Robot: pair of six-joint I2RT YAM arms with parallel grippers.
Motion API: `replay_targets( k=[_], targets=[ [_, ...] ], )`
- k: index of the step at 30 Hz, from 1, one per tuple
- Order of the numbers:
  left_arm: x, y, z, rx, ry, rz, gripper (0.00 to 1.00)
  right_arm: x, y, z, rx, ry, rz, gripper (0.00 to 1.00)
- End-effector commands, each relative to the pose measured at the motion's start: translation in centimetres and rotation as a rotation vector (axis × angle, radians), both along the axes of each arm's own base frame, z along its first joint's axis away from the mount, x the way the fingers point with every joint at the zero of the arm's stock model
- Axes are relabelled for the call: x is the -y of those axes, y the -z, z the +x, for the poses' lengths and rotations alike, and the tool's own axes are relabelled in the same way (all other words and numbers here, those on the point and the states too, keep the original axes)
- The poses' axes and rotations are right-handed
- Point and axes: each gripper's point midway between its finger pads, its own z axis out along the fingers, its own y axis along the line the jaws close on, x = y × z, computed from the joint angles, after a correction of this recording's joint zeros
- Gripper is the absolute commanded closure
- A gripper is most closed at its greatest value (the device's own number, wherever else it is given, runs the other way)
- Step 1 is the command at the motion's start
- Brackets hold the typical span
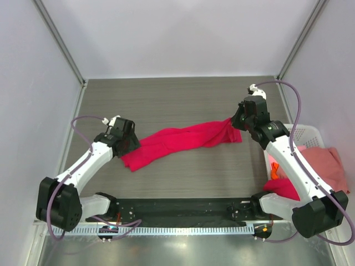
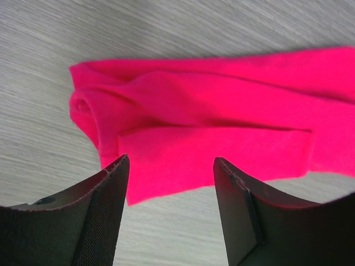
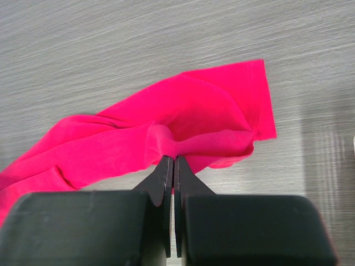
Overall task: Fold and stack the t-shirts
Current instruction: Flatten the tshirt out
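A bright crimson t-shirt (image 1: 183, 141) lies bunched into a long twisted band across the middle of the table. My right gripper (image 1: 235, 123) is shut on its right end, and the right wrist view shows cloth (image 3: 194, 116) pinched between the jaws of the right gripper (image 3: 173, 159). My left gripper (image 1: 129, 146) stands open at the shirt's left end. In the left wrist view the left gripper (image 2: 171, 163) has its fingers apart with nothing between them, and the shirt's folded end (image 2: 211, 111) lies flat on the table just beyond the tips.
A white perforated basket (image 1: 308, 132) stands at the right edge behind the right arm. A salmon-pink shirt (image 1: 328, 166) hangs over it, with red cloth (image 1: 284, 187) and a bit of orange (image 1: 274, 166) beside it. Grey walls close in the table.
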Motion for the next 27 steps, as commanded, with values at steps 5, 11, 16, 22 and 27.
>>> replay_targets(
  k=[5,11,16,22,27],
  targets=[
    [-1.8,1.1,1.9,0.041,-0.1,0.03,0.34,-0.2,-1.3,0.5,0.061,-0.013,0.016,0.99],
    [-1.9,2.4,1.8,0.018,-0.109,-0.006,0.33,-0.2,-1.2,0.4,0.06,-0.011,0.016,0.99],
    [-1.3,3.3,1.7,0.007,-0.097,-0.028,0.41,-0.2,-1.0,0.4,0.055,-0.012,0.015,0.99],
    [-0.3,3.5,2.0,0.005,-0.068,-0.074,0.75,-0.1,-1.0,0.5,0.056,-0.008,0.013,0.99],
    [-0.7,2.7,1.9,0.025,-0.068,-0.062,1.0,0.0,-0.9,0.6,0.053,-0.001,0.009,0.99]
  ],
)
